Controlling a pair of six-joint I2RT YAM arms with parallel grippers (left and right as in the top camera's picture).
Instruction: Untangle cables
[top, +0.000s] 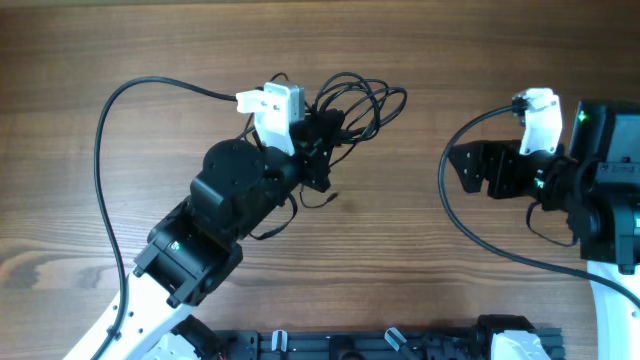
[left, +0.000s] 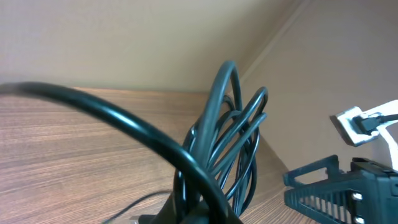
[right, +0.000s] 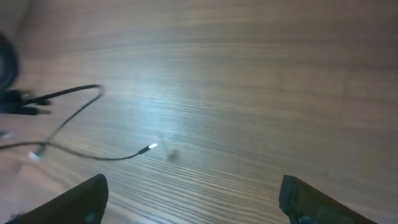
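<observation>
Above the brown wood-grain table (top: 500, 60), the thin black cables (top: 365, 100) are held up as a tangled bundle of overlapping loops in the upper middle of the overhead view, just right of the white camera module (top: 272, 108) on the left arm's wrist. The left gripper (top: 322, 150) reaches up from the lower left of that view into the left side of the bundle, and its fingers are closed on the cords there. In the left wrist view the same cables (left: 233, 143) rise from the bottom centre as several narrow loops standing close together. A thicker black robot wire (left: 112, 115) sweeps across in front of them from the left edge. One loose cord end (top: 325, 197) trails out below the bundle in the overhead view and hangs above the wood. The right gripper (top: 455, 170) sits at the right of the overhead view, well apart from the bundle and pointing towards it. In the right wrist view the right gripper (right: 193, 183) has its two dark fingers (right: 81, 199) spread wide at the lower corners, with only bare wood between them and nothing held. A thin cord lies in the left half of that view, ending in a small bright plug tip (right: 151, 147) near the centre.
</observation>
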